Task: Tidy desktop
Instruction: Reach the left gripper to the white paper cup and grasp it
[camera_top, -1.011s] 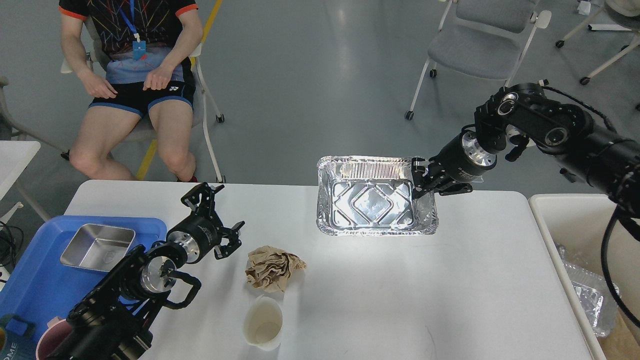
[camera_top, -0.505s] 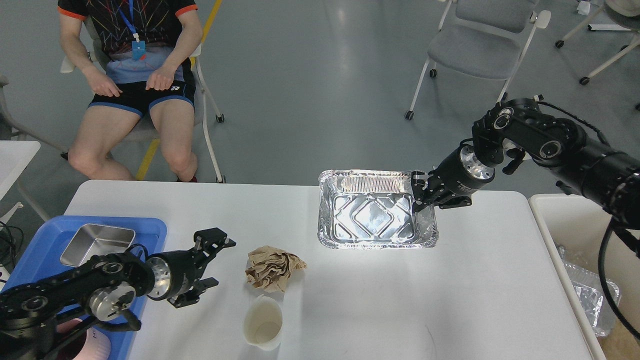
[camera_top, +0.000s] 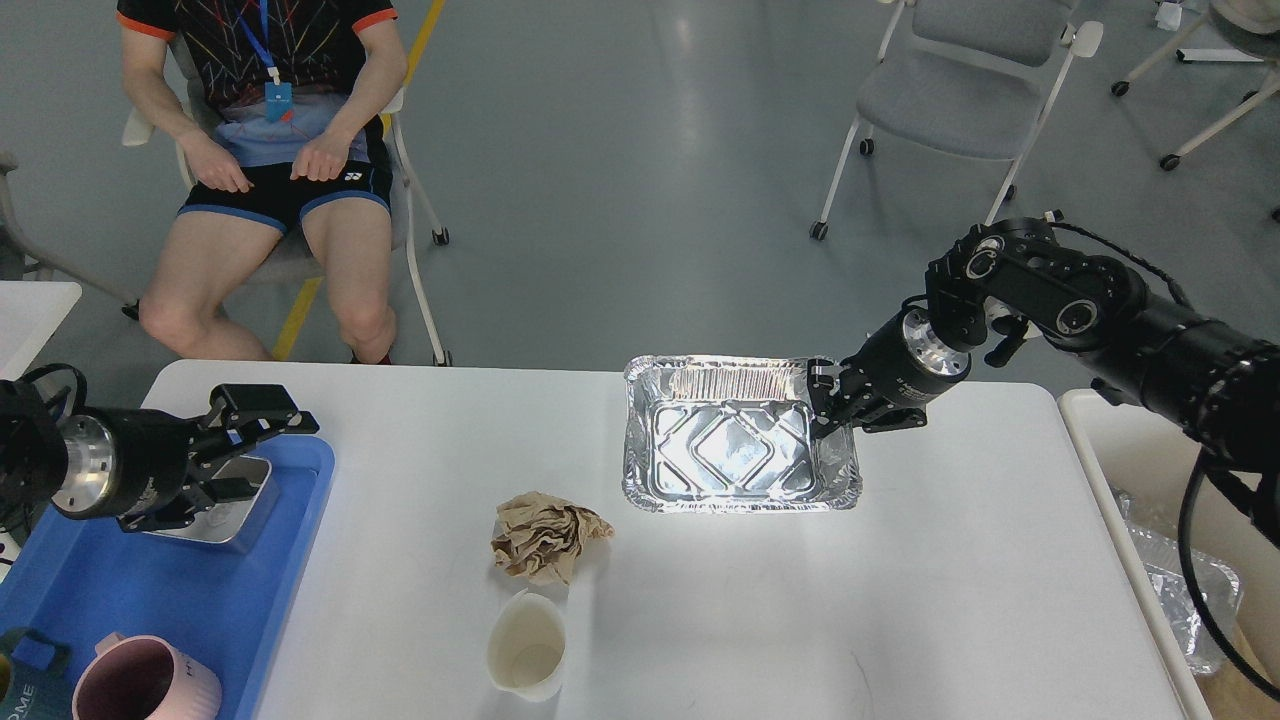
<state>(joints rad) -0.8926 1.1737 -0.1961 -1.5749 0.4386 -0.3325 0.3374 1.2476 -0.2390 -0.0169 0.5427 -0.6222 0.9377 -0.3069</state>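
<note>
The white desktop (camera_top: 900, 560) holds a shiny foil tray (camera_top: 738, 435), a crumpled brown paper ball (camera_top: 545, 538) and a white paper cup (camera_top: 527, 645). My right gripper (camera_top: 826, 400) is shut on the foil tray's right rim, with the tray low over the desktop. My left gripper (camera_top: 245, 450) is open and empty above the blue tray (camera_top: 200, 590) at the left, over a small steel tin (camera_top: 225, 500). A pink mug (camera_top: 145, 680) stands at the blue tray's front.
A beige bin (camera_top: 1140, 470) with foil trays inside stands at the desktop's right edge. A seated person (camera_top: 270, 160) is beyond the far left edge. A grey chair (camera_top: 950, 90) stands behind. A smaller white table (camera_top: 25, 310) is at the far left.
My left arm has swung left, from beside the paper ball to over the blue tray. My right gripper has lowered the foil tray and shifted it slightly left.
</note>
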